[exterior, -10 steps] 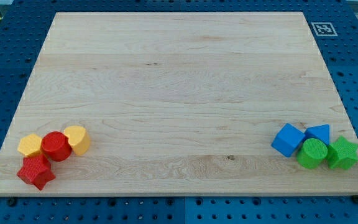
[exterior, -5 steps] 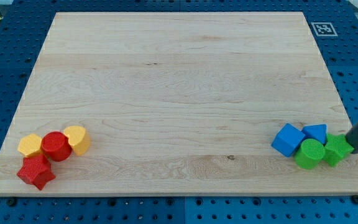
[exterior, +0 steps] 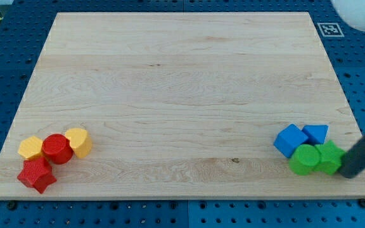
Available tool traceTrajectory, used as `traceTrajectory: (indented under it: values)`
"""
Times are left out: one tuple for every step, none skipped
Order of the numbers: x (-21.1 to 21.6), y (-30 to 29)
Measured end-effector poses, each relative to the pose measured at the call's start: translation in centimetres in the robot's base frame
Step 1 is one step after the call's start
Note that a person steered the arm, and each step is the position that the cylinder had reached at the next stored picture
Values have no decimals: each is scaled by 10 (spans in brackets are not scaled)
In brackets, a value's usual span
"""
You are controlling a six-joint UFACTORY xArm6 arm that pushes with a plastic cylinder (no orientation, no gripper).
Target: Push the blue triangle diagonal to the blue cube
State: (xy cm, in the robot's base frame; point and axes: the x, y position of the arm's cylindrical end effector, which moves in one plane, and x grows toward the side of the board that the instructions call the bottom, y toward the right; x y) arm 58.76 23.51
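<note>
The blue cube (exterior: 290, 140) sits near the board's bottom right corner. The blue triangle (exterior: 316, 133) lies just to its right, touching it. Below them sit a green cylinder (exterior: 305, 159) and a green star (exterior: 330, 158), side by side. My dark rod comes in from the view's right, and my tip (exterior: 348, 173) presses against the right side of the green star, below and right of the blue triangle.
A yellow hexagon (exterior: 30, 147), a red cylinder (exterior: 57, 149), a yellow block (exterior: 78, 142) and a red star (exterior: 36, 175) cluster at the bottom left. The wooden board (exterior: 182, 82) lies on a blue pegboard. A marker tag (exterior: 328, 28) is at the top right corner.
My rod has moved down and left, pushing the green star and green cylinder leftward. The blue cube and blue triangle have shifted slightly left too.
</note>
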Motion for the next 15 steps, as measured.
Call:
traceTrajectory:
  values:
    - [-23, -29]
    - [-51, -39]
    - [-65, -39]
    - [-64, -31]
    - [-42, -4]
    - [-43, 10]
    - [-73, 10]
    - [-80, 10]
    - [-90, 4]
    - [-102, -13]
    - [-101, -15]
    - [-92, -3]
    - [-63, 14]
    - [-62, 14]
    - [-71, -4]
